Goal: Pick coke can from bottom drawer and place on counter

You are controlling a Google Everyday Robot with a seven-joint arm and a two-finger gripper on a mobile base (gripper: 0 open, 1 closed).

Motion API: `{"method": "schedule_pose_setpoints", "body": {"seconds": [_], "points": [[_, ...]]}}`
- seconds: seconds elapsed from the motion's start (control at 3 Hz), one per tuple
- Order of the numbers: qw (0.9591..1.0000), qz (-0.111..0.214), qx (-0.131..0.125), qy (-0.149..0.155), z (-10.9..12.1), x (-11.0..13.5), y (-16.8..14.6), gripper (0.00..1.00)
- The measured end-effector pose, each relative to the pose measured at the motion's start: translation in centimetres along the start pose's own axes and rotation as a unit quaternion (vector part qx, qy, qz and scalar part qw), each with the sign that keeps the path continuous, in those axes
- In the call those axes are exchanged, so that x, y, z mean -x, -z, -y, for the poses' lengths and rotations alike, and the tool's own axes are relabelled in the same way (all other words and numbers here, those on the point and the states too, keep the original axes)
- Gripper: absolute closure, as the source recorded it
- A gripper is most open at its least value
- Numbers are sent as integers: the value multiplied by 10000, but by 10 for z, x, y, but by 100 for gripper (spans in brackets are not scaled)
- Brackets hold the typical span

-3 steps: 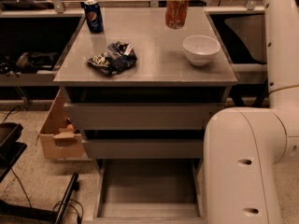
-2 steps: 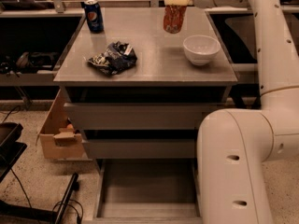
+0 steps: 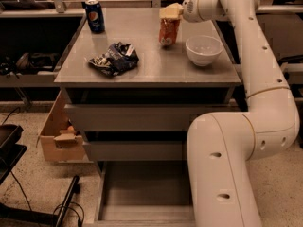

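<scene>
Grey bench point(image 3: 156, 67) holds a Pepsi can point(image 3: 95, 16), a chip bag point(image 3: 113, 58) and a white bowl point(image 3: 203, 50). The tool point(image 3: 170, 15) grips the coke can point(image 3: 168, 33) by its top, just over the bench beside the bowl. The bottom drawer point(image 3: 142, 188) stands open. Only letting go looks left.

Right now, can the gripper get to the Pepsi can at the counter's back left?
Probably, but not yet: the gripper, above the counter by the bowl, is closed on the coke can. The counter between it and the Pepsi can lies bare.
</scene>
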State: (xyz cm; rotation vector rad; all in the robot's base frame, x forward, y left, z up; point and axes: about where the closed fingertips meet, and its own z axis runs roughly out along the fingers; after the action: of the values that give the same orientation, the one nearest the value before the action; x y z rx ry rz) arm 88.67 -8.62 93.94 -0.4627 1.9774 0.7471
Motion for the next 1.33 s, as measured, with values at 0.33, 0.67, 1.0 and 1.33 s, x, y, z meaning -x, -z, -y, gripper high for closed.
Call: {"method": "schedule_pose_setpoints", "body": {"seconds": [0.33, 0.67, 1.0, 1.33], "points": [[9994, -228, -275, -40, 9, -14, -22, 100], [9993, -240, -292, -38, 8, -10, -21, 100], [9987, -202, -457, 55, 12, -8, -28, 82], [9987, -202, -457, 55, 11, -9, -27, 59]]}}
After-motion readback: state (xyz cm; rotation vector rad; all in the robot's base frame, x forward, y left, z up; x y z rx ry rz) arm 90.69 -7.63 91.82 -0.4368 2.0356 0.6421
